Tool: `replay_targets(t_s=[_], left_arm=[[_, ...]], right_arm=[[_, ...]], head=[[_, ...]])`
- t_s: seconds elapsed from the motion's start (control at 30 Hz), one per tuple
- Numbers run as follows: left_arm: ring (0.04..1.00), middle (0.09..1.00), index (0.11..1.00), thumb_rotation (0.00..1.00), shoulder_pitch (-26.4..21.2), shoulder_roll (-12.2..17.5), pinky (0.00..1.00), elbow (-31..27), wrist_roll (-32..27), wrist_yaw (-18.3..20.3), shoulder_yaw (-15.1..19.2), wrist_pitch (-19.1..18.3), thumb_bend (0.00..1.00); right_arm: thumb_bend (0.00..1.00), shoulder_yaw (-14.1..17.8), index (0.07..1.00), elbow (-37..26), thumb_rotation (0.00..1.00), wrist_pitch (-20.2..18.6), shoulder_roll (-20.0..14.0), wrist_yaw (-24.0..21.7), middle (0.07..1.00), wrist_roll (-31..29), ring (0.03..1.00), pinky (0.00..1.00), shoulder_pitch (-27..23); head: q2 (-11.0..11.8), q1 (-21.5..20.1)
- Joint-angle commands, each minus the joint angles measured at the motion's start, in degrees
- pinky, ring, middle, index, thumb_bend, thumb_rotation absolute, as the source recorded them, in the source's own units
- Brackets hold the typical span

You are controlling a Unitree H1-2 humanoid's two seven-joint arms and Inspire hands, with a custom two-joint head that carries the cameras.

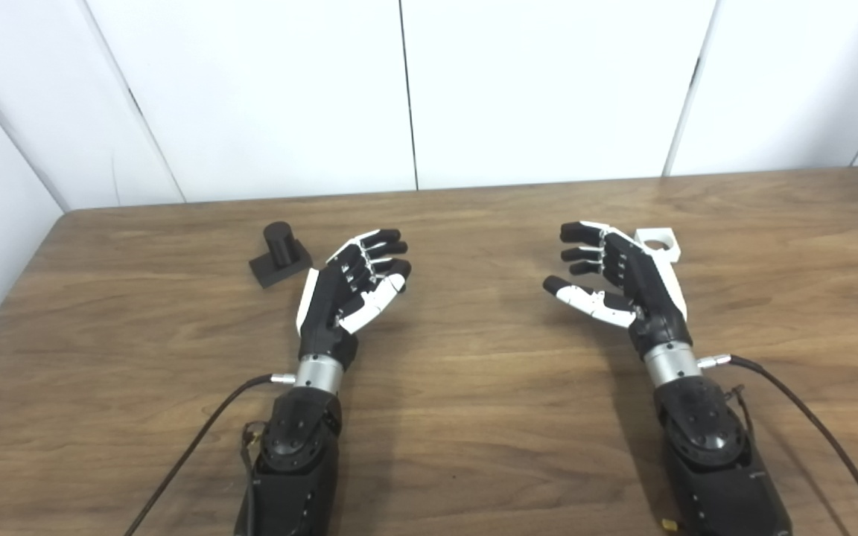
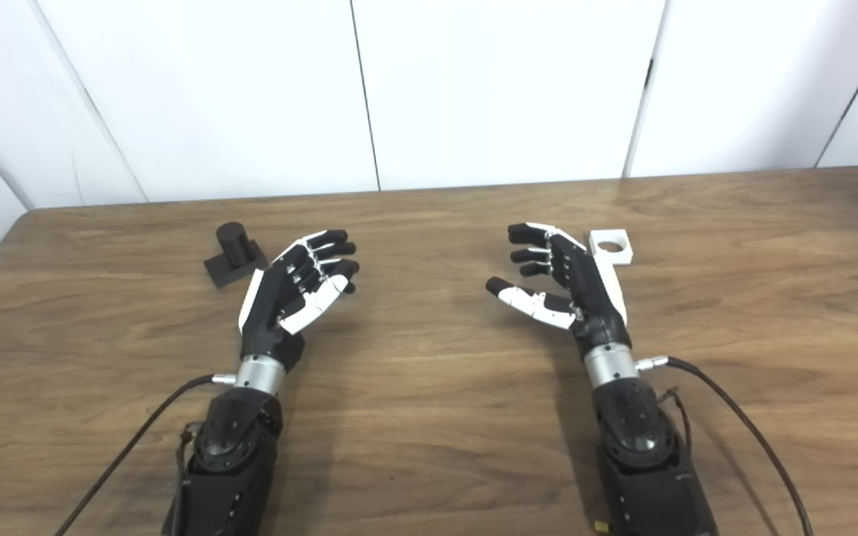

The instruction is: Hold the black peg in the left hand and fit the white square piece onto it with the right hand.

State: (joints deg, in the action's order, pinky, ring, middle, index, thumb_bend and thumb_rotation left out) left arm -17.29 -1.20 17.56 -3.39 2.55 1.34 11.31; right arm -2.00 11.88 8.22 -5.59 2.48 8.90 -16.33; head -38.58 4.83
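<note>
We see the black peg, a matte cylinder upright on a square base, sitting on the wood-grain table just left of our left hand. White square piece, round hole through it, lies just behind our right hand. Both hands empty, fingers spread and slightly curled, palms facing inward. No readable markings anywhere.

Even, bright overhead lighting; no harsh glare. Soft shadows fall on the inner side of each arm on wooden table. White wall panels near overexposed. Slight overall softness; fine detail of fingers blurred. Mild wide-angle bending of table edges toward frame corners.
</note>
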Motion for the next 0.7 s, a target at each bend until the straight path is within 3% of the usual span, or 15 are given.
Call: replay_targets(t_s=[0.0,0.1,0.37,0.67], left_arm=[[0.624,0.688,0.666,0.20,0.1,0.2,0.52,1.0,-0.5,0.4,0.0,1.1,0.51],[0.627,0.687,0.666,0.20,0.1,0.1,0.52,1.1,-0.7,0.4,0.1,1.2,0.51],[0.622,0.676,0.666,0.19,-0.4,-0.5,0.53,2.9,2.2,-1.6,-0.8,2.6,0.48],[0.635,0.697,0.670,0.25,-0.9,-1.1,0.55,4.9,2.7,-2.4,-1.3,4.0,0.55]], right_arm=[[0.64,-0.3,0.709,-0.2,0.22,1.7,0.6,0.5,0.738,0.3,0.680,0.63,-1.3],[0.64,-0.3,0.710,-0.1,0.22,2.0,0.5,0.3,0.738,0.4,0.682,0.63,-1.3],[0.64,0.7,0.709,1.1,0.22,4.0,-1.3,-0.8,0.730,-1.6,0.680,0.62,-0.7],[0.67,1.6,0.694,2.6,0.23,4.9,-2.2,-1.7,0.724,-3.9,0.672,0.59,-0.8]], head=[[0.1,0.5],[0.4,1.9],[1.8,10.2],[2.1,12.3]])
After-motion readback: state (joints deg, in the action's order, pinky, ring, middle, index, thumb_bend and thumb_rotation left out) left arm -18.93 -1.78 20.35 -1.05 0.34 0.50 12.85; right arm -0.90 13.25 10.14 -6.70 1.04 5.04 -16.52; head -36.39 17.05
